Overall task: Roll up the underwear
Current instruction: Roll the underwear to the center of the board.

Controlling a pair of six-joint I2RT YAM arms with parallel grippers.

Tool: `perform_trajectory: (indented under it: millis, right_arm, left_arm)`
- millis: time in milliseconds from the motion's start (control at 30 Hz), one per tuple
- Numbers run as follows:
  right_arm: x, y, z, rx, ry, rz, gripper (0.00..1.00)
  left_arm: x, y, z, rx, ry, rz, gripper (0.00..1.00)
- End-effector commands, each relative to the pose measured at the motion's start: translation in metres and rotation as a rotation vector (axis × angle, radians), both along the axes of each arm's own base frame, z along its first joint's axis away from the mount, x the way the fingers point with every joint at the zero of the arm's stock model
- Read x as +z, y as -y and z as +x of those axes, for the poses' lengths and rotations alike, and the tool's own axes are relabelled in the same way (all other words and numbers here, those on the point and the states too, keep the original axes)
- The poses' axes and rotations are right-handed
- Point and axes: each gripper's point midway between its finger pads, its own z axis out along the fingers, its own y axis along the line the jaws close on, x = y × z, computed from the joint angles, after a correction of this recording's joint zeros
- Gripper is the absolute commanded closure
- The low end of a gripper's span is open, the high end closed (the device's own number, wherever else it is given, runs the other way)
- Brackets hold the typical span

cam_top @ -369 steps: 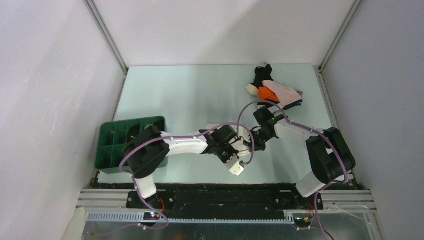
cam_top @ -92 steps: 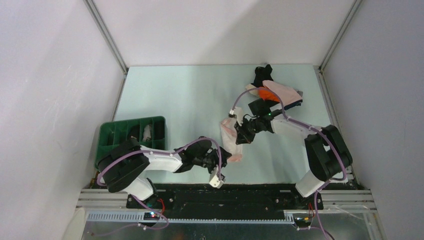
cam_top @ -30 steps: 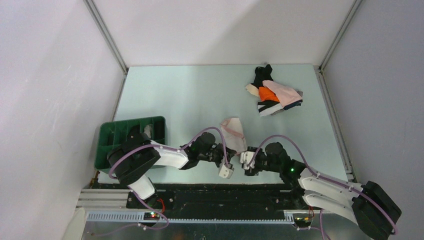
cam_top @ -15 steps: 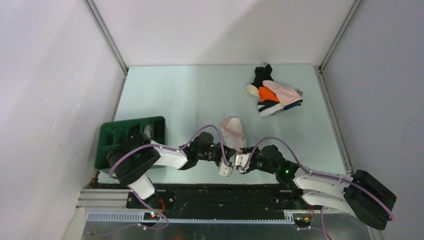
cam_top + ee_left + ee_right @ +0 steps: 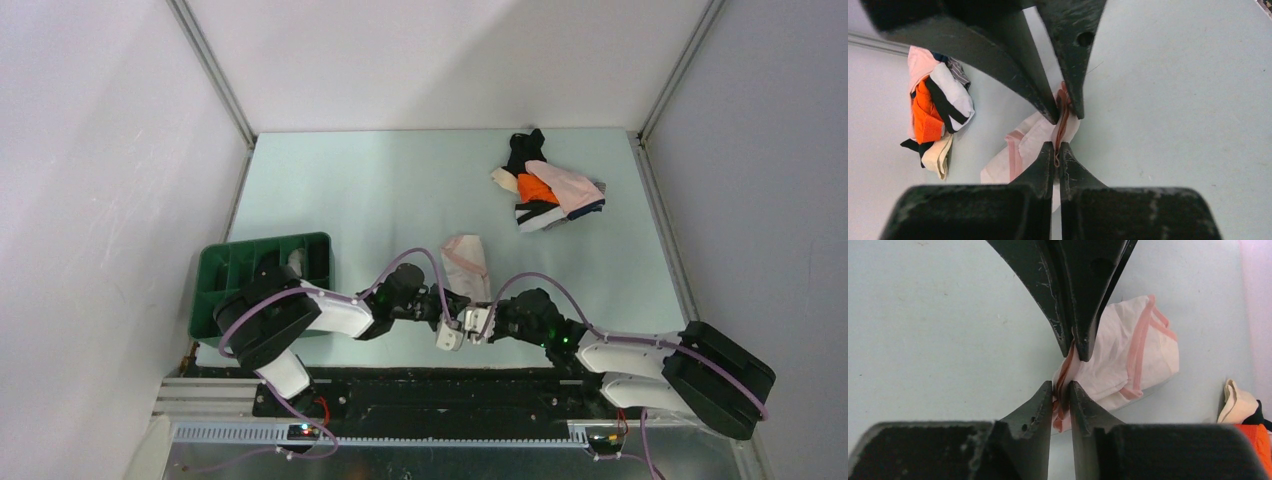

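Beside the left gripper (image 5: 1057,150), clamped on the near hem of the pale pink underwear (image 5: 466,262) laid on the worktop (image 5: 360,190), the right gripper (image 5: 1061,390) is now brought in and closing onto that same hem, so rolling can likely be begun.

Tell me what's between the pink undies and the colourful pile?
Nothing: only bare table lies between the pink underwear and the pile, seen in the top view.

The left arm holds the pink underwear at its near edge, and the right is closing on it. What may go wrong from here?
The left jaws pinch and the right jaws are closing on the same trim of the pale pink underwear, tip to tip, so they may collide when rolling starts. Each will have only a thin edge, which may slip out.
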Motion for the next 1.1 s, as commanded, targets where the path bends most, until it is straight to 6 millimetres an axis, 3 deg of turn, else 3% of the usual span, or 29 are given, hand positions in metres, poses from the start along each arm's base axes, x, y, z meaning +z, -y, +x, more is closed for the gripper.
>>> perform_trajectory:
  millis: [0, 100, 167, 400, 533, 800, 1067]
  right_arm:
    - [0.019, -0.012, 0.009, 0.004, 0.038, 0.028, 0.8]
    - [0.017, -0.012, 0.006, 0.023, -0.026, 0.0, 0.97]
    - [0.018, -0.012, 0.003, 0.057, -0.095, -0.019, 1.0]
    - [0.016, -0.004, -0.017, 0.227, -0.309, -0.132, 1.0]
    - [0.015, -0.002, -0.019, 0.285, -0.368, -0.173, 1.0]
    - [0.014, -0.005, -0.022, 0.326, -0.571, -0.249, 1.0]
    - [0.015, -0.004, -0.038, 0.377, -0.794, -0.331, 1.0]
  left_arm:
    - [0.021, 0.004, 0.007, 0.014, 0.018, -0.071, 1.0]
    - [0.021, 0.001, 0.009, 0.026, 0.016, -0.062, 1.0]
    - [0.021, -0.001, 0.01, 0.033, 0.008, -0.049, 1.0]
    - [0.03, -0.007, 0.005, 0.094, -0.147, -0.04, 1.0]
    - [0.03, -0.008, -0.005, 0.144, -0.325, -0.041, 1.0]
    - [0.019, -0.008, -0.011, 0.406, -0.845, -0.145, 1.0]
    - [0.007, -0.016, -0.007, 0.542, -1.038, -0.209, 1.0]
